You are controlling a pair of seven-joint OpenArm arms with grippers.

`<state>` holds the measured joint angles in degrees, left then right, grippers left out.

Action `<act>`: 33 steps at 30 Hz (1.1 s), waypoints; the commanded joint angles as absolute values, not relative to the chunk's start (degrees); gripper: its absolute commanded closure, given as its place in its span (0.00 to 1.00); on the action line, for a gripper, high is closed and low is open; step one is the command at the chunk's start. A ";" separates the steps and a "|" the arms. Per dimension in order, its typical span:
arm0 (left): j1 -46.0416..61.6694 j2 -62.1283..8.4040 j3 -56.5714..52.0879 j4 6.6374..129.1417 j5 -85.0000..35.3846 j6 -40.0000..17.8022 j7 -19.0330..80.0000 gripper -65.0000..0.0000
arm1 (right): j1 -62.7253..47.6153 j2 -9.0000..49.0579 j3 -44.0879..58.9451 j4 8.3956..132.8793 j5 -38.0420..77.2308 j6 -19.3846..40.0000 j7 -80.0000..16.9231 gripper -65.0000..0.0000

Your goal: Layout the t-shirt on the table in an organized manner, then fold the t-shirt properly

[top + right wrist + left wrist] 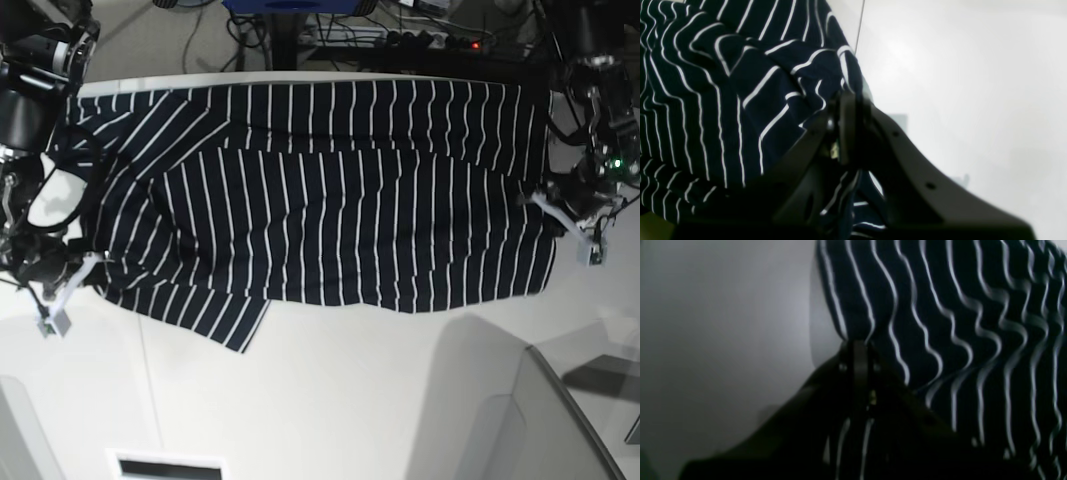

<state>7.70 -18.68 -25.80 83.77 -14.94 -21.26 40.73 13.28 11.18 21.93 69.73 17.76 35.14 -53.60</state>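
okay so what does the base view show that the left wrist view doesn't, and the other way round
Only the base view shows the whole t-shirt spread across the table, its far edge lying just short of the table's back edge, with the left tool and the right tool at opposite ends. Only the left wrist view shows the left tool up close, shut on a pinch of the t-shirt's edge, with rippled stripes beside it. Both show the striped t-shirt, the off-white table and the left tool at the fabric's edge.
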 commanded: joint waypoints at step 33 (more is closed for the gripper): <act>-7.60 -20.53 -40.75 57.54 -14.64 -26.33 33.80 0.34 | 13.67 12.35 21.93 70.55 18.24 35.38 -52.62 0.99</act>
<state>-6.68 -18.76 -40.49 56.12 -13.85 -26.24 35.11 12.34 11.35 21.78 69.67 17.61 35.16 -53.60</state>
